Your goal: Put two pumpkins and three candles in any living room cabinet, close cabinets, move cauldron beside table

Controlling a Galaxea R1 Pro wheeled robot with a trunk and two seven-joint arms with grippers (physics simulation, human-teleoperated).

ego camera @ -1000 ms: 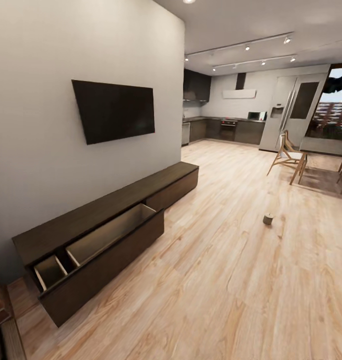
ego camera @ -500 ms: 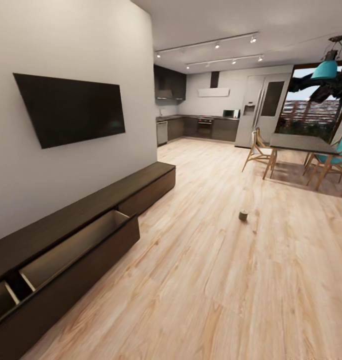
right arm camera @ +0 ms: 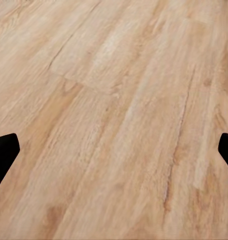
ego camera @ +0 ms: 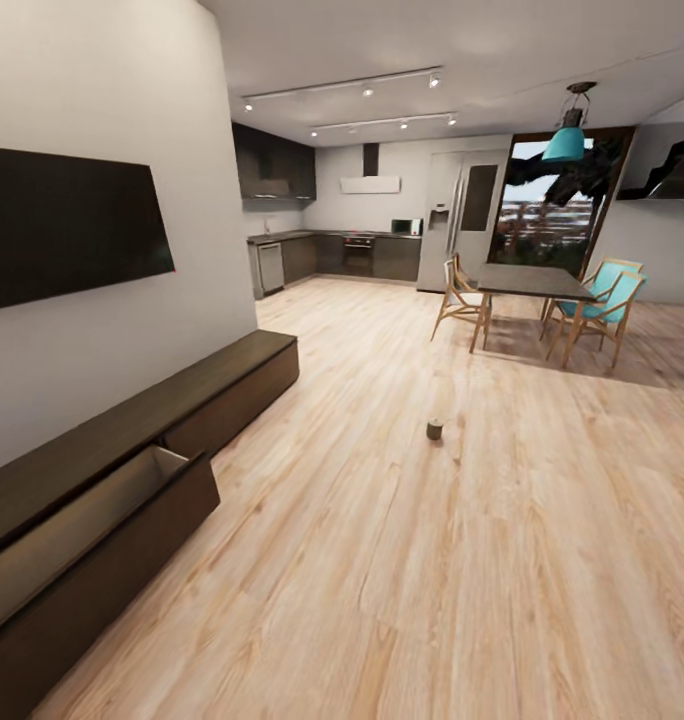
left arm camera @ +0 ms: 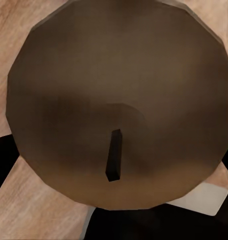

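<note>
View: my head camera has swung rightward over the last second; the dark cabinet (ego camera: 132, 470) has slid toward the left edge of the head view, and the dining table (ego camera: 532, 283) with its chairs has come fully into sight. That is camera motion, not the furniture moving.
Cabinet: long, low, against the wall under the television (ego camera: 62, 225); one drawer (ego camera: 82, 520) stands pulled out, pale inside, nothing visible in the part that shows.
Candle on floor: a small stubby candle (ego camera: 435, 430) stands upright on bare floorboards, well apart from the cabinet, between it and the dining table.
Left claw: clamped on a candle (left arm camera: 119, 100) pressed close to my left wrist camera, wick (left arm camera: 113, 161) toward the lens.
Right claw: fingers (right arm camera: 4, 152) spread apart, empty, over wood floor (right arm camera: 119, 115).
Meaning for task: judged, I am turning toward the floor candle as a next pick; the held one awaits the open drawer.
</note>
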